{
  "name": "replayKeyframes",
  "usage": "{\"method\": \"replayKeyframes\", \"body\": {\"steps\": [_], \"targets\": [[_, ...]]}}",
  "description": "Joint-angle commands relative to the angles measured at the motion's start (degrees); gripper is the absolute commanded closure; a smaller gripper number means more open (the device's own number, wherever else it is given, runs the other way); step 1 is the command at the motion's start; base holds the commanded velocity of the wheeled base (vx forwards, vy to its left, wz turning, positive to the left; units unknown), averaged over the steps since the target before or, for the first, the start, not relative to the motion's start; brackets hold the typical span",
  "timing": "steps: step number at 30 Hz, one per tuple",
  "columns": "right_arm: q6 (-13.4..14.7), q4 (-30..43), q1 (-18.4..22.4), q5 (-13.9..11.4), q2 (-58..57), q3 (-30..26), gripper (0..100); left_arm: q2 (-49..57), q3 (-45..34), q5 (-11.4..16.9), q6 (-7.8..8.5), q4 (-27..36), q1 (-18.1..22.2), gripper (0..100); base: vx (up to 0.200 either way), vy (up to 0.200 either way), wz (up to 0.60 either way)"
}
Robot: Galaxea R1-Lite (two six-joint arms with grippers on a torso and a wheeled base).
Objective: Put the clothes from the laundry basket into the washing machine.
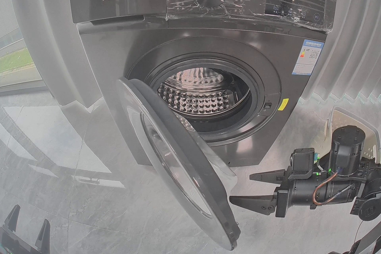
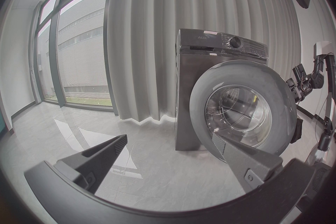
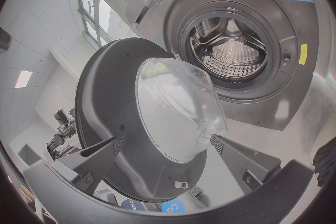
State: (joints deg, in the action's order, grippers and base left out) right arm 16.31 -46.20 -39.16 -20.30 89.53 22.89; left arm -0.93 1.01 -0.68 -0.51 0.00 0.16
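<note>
The grey washing machine (image 1: 119,48) stands ahead with its round door (image 1: 174,163) swung wide open toward me. Its steel drum (image 1: 198,96) has no clothes in it. My right gripper (image 1: 240,188) hovers low at the right, just beside the door's outer edge, open and holding nothing. The right wrist view shows its gripper (image 3: 166,140) facing the door's glass bowl (image 3: 175,109) and the drum (image 3: 231,49). A pale laundry basket (image 1: 335,118) sits behind the right arm, mostly hidden. My left gripper (image 1: 31,214) is low at the far left, open and holding nothing.
Pale curtains (image 1: 51,28) hang behind the machine, and a window (image 1: 16,56) lies to the left. Bare tiled floor (image 1: 79,171) spreads left of the door. Something dark (image 3: 325,161) shows at the edge of the right wrist view.
</note>
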Motion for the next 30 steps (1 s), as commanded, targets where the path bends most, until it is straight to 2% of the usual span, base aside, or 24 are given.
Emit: {"method": "replayKeyframes", "body": {"steps": [1, 6, 8, 11, 13, 14, 16, 18, 30], "targets": [[0.2, -1.8, -1.3, -0.9, 0.5, -0.7, 0, 0.7, -1.0, 0.0, -0.02, 0.0, 0.0, 0, 0.000, 0.000, 0.00], [0.1, -3.7, -0.2, -0.7, 2.1, -0.6, 0, 0.7, -1.0, 0.0, -0.02, 0.0, 0.0, 0, 0.000, 0.000, 0.00], [-0.4, -4.2, 2.1, -0.4, 3.8, -0.4, 0, 0.7, -1.0, 0.0, -0.02, 0.0, 0.0, 0, 0.000, 0.000, 0.00], [-0.8, -6.3, 3.0, 0.3, 5.3, -0.3, 0, 0.7, -1.0, 0.0, -0.02, 0.0, 0.0, 0, 0.000, 0.000, 0.00], [-0.8, -8.1, 3.4, 1.8, 6.8, -0.2, 0, 0.7, -1.0, 0.0, -0.02, 0.0, 0.0, 0, 0.000, 0.000, 0.00], [-0.8, -8.6, 3.5, 2.1, 7.2, 0.0, 0, 0.7, -1.0, 0.0, -0.02, 0.0, 0.0, 0, -0.200, 0.000, 0.00], [-0.8, -10.3, 4.7, 4.7, 10.0, 0.6, 0, 0.7, -1.0, 0.0, -0.02, 0.0, 0.0, 0, -0.200, 0.000, 0.00], [-1.0, -11.6, 5.4, 5.6, 12.1, 0.7, 0, 0.7, -1.0, 0.0, 0.07, 0.0, 0.0, 0, -0.200, 0.000, 0.00], [-1.0, -16.1, 4.2, 5.8, 19.5, 1.5, 0, 0.7, -1.0, 0.0, 0.16, 0.0, 0.0, 0, -0.017, 0.000, 0.00]]}}
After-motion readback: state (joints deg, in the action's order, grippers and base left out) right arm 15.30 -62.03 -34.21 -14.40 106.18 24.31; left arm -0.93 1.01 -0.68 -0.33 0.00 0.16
